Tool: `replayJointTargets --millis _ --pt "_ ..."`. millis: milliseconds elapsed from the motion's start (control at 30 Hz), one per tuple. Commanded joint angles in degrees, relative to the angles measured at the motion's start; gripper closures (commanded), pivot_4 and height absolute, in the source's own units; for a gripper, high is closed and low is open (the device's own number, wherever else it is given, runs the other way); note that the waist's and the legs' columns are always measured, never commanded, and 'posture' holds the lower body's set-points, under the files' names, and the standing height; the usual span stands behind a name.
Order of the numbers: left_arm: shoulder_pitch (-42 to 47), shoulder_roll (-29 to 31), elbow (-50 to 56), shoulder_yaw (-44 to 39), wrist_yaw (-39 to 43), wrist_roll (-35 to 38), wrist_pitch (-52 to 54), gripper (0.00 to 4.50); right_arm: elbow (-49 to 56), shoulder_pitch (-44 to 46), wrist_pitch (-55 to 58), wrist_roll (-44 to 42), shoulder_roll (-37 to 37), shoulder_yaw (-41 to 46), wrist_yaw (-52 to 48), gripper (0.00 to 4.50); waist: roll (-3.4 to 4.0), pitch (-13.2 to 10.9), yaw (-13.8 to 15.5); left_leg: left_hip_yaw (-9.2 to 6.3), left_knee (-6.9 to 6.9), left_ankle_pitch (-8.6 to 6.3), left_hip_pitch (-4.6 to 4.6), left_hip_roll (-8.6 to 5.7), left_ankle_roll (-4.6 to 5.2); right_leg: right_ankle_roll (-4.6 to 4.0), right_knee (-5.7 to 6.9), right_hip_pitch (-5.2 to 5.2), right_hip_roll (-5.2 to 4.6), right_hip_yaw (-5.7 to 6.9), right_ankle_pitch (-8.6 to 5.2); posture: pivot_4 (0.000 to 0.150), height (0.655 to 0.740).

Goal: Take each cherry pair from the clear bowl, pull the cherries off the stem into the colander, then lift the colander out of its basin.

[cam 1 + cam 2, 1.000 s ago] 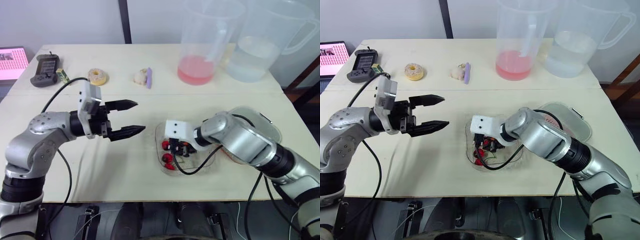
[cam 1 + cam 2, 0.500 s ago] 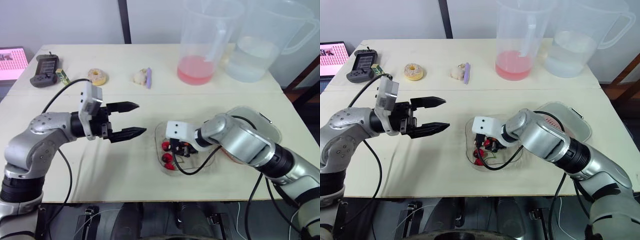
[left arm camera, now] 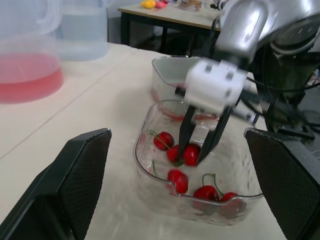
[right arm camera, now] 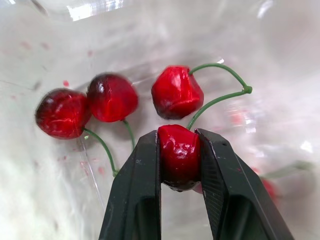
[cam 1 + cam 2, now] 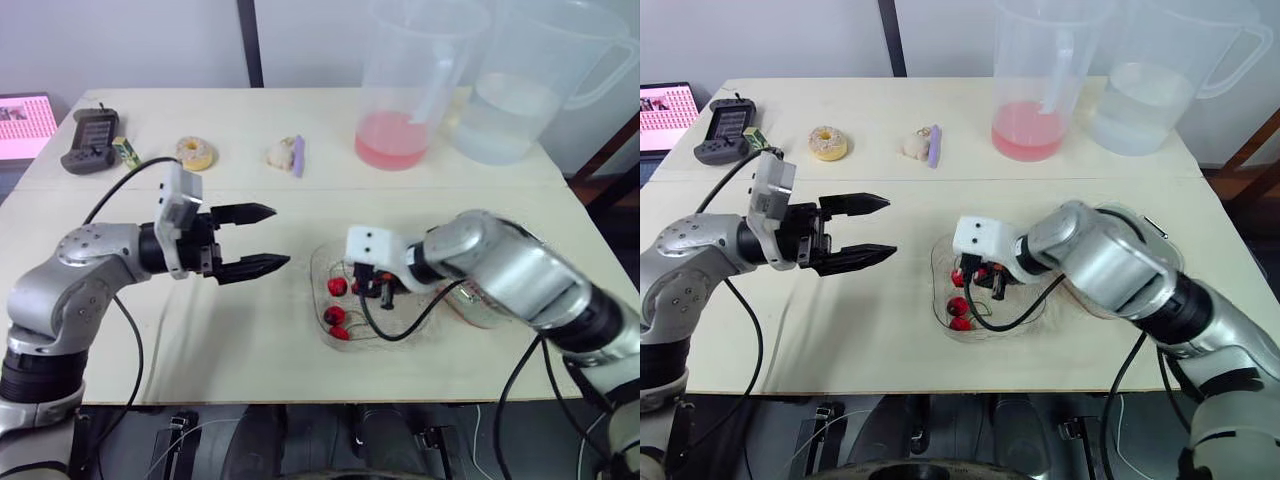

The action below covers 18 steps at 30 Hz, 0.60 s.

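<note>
The right hand [image 4: 179,136] reaches down into the clear bowl [image 3: 150,186], its two black fingers closed to a narrow gap around one red cherry [image 4: 179,159], which they pinch from both sides. A thin green stem [image 4: 220,97] curves from this cherry to a second cherry [image 4: 177,92] lying just beyond the fingertips, so the two form a pair. Two darker cherries [image 4: 112,97] lie beside them on the bowl's floor, and more red cherries [image 5: 334,316] rest at the bowl's far end. The bowl sits on the pale worktop [image 5: 230,330], near its front edge and towards the robot's right. On the robot's left of the bowl, apart from it, the left hand [image 5: 279,236] hovers over the worktop, its fingers spread wide, pointing towards the bowl and holding nothing. Just beyond the bowl, on the robot's right and partly hidden behind the right arm, stands the clear basin [image 3: 165,70]; something reddish shows inside it, too faint to make out. Along the far side of the worktop stand a tall jug with pink liquid [image 5: 400,95] and a jug with clear water [image 5: 512,95], and further left a doughnut [image 5: 195,153] and a dark handheld device [image 5: 90,138].
</note>
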<state>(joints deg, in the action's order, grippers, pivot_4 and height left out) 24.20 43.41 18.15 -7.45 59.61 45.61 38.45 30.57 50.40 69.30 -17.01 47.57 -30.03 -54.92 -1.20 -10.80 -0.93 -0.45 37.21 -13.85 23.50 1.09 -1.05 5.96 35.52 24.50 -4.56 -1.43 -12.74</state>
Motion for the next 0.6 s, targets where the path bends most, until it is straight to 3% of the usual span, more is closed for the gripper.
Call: replayJointTargets --millis 33,167,267,400,600 --pt "3.3 -1.2 -0.7 -1.6 -1.1 0.9 -0.9 0.00 2.7 -0.6 -9.8 -0.3 1.0 8.5 -0.1 3.51 -0.01 0.0 0.1 0.00 0.00 0.00 0.00 0.00 0.00 0.01 0.00 0.00 0.00 0.00 0.00 0.150 0.7400" --pt "10.3 -4.1 -5.0 -2.4 -3.3 3.1 1.1 0.00 3.4 -3.0 -22.0 3.5 3.0 14.5 1.9 3.51 -0.07 0.0 0.3 -0.01 0.02 0.00 0.00 -0.02 0.00 0.04 -0.04 -0.06 0.00 0.00 0.00 0.150 0.7400" --pt "13.9 -5.5 -8.7 -2.0 -3.5 4.0 2.6 0.00 -1.1 -4.3 -32.5 12.9 2.9 13.7 8.9 3.51 -0.08 0.0 0.1 0.00 0.05 0.00 0.01 -0.04 0.00 0.06 -0.04 -0.07 0.00 0.00 0.01 0.150 0.7400" --pt "18.3 -7.7 -13.0 -0.1 -3.3 4.2 5.0 0.00 -6.8 -8.6 -58.1 33.1 5.6 12.1 23.5 3.51 -0.08 0.0 0.0 0.01 -0.03 0.00 -0.01 -0.05 -0.01 0.07 -0.05 -0.05 0.00 -0.01 -0.01 0.150 0.7400" --pt "25.2 -11.2 -17.6 3.1 -4.8 2.0 7.0 0.00 -10.8 -10.5 -71.9 46.4 4.4 12.7 31.9 3.51 -0.10 0.0 0.0 0.01 0.00 0.02 0.03 -0.08 -0.03 0.10 -0.05 -0.03 -0.01 -0.04 0.00 0.150 0.7400"
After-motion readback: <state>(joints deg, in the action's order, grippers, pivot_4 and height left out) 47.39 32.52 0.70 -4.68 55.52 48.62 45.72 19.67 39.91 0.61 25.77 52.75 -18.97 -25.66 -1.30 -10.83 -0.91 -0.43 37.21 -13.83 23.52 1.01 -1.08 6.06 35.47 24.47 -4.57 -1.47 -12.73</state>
